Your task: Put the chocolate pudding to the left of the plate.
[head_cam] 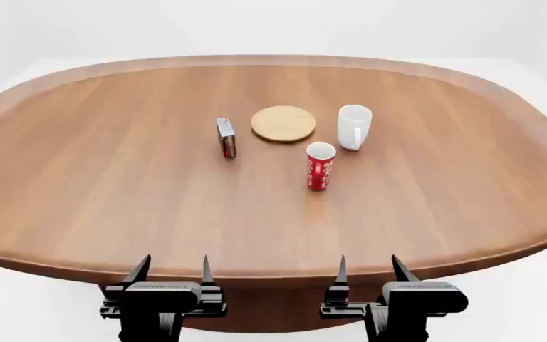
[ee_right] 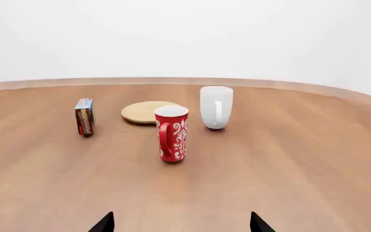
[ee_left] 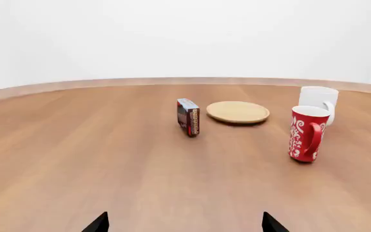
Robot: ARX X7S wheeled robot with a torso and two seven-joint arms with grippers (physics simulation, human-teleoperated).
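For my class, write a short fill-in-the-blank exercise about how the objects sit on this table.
1. The chocolate pudding stands on its edge to the ____ of the plate in the head view.
2. The mug nearest the robot, the red mug, has a ____ pattern.
3. Both the left gripper and the right gripper hold ____.

Missing words: left; white; nothing
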